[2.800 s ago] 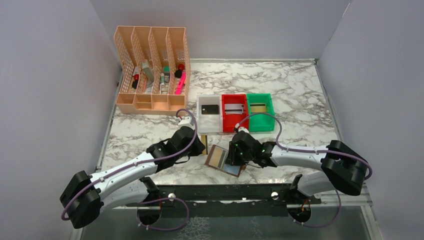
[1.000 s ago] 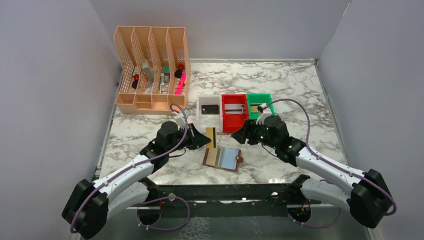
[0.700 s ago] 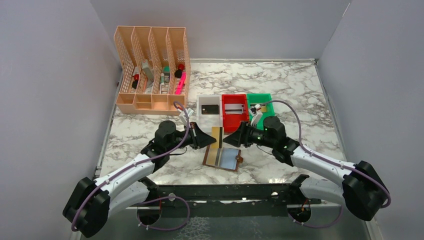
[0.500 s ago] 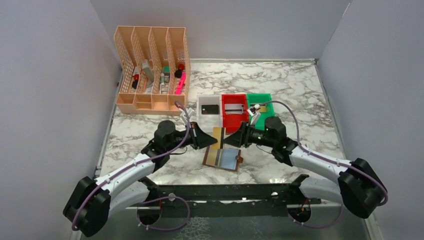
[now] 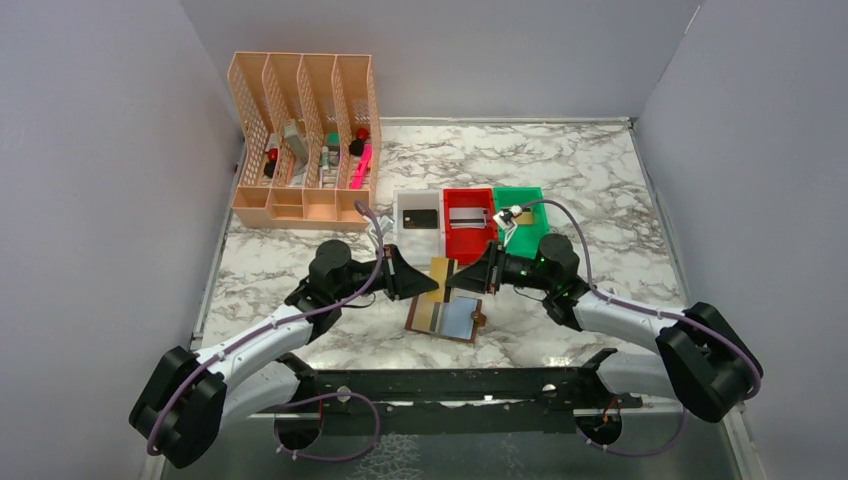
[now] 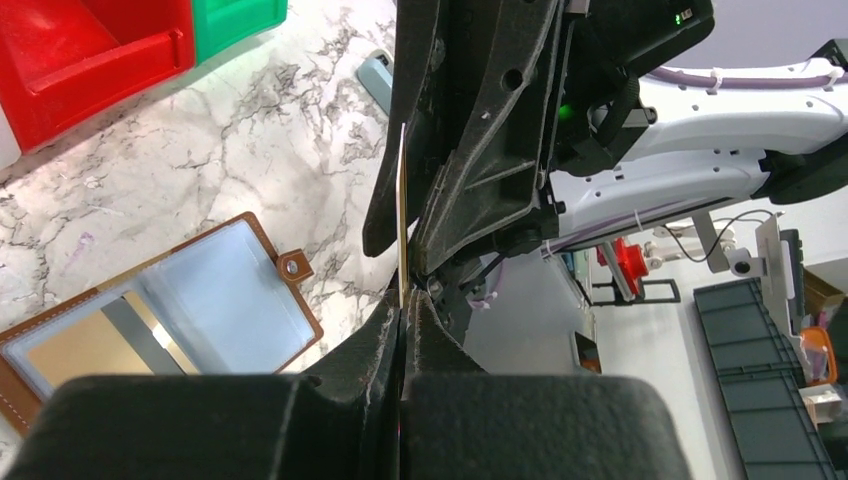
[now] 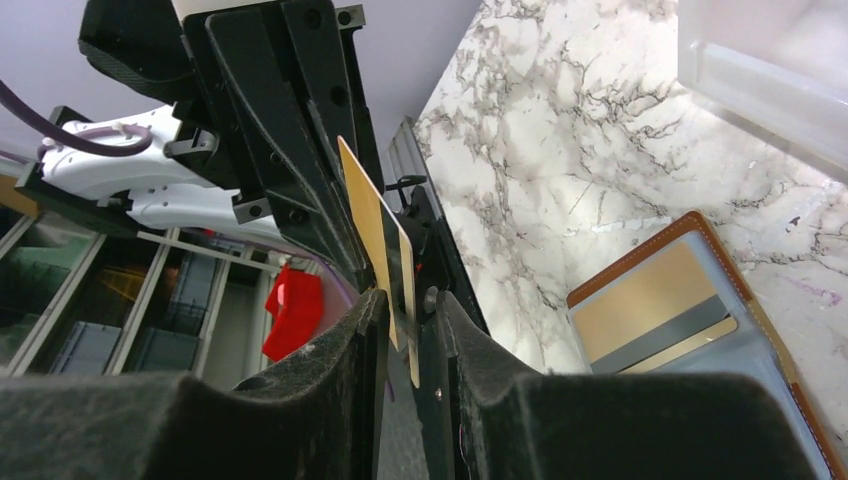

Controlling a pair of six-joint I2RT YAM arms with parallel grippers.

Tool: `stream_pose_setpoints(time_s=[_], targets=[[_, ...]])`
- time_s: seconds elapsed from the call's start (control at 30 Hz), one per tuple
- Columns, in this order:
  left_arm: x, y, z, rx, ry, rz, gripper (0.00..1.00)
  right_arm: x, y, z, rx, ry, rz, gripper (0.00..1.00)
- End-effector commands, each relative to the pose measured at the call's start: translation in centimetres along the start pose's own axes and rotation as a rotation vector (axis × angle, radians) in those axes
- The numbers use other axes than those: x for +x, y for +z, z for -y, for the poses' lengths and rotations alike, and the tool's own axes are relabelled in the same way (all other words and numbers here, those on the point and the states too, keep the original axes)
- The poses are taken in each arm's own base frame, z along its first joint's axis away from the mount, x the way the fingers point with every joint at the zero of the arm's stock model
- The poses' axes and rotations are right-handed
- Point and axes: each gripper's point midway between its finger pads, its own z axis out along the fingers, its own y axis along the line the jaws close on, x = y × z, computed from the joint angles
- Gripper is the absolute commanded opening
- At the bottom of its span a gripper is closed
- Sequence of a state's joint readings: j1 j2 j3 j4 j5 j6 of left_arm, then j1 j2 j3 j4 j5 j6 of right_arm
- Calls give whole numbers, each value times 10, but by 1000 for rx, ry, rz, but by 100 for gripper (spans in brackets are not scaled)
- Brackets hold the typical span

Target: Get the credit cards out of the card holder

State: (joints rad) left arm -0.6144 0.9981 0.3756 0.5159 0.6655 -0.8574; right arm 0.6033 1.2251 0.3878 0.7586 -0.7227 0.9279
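A gold credit card (image 5: 443, 272) hangs on edge in the air above the open brown card holder (image 5: 445, 317). My left gripper (image 5: 428, 283) is shut on the card's left end; in the left wrist view the card (image 6: 402, 210) stands edge-on out of the pinched fingertips (image 6: 402, 305). From the right, my right gripper (image 5: 474, 281) has its jaws on both sides of the same card (image 7: 375, 225), still apart with a gap at the right finger (image 7: 405, 300). The holder (image 7: 760, 340) lies flat, with another gold card (image 7: 650, 300) in its left pocket.
Behind the holder stand a white bin (image 5: 404, 236) with a black card (image 5: 421, 217), a red bin (image 5: 469, 243) with a silvery card (image 5: 467, 215) and a green bin (image 5: 535, 240). An orange desk organizer (image 5: 303, 140) is at the back left. A small light-blue block (image 6: 378, 75) lies on the marble.
My right gripper has risen from the holder to the card and narrowed its jaws around it. My left gripper has carried the card slightly right.
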Motion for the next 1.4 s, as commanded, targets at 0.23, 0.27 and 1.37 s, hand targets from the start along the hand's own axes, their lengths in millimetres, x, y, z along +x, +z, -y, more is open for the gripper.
stream_pose_setpoints(time_s=[0.23, 0.27, 1.37], targets=[[-1, -1, 12, 64, 19, -4, 0, 2, -7, -16, -101, -32, -13, 8], [-2, -1, 11, 61, 17, 1, 0, 2, -7, -15, -97, -31, -13, 7], [-30, -66, -92, -731, 192, 72, 99, -164, -123, 104, 1225, -631, 357, 1]])
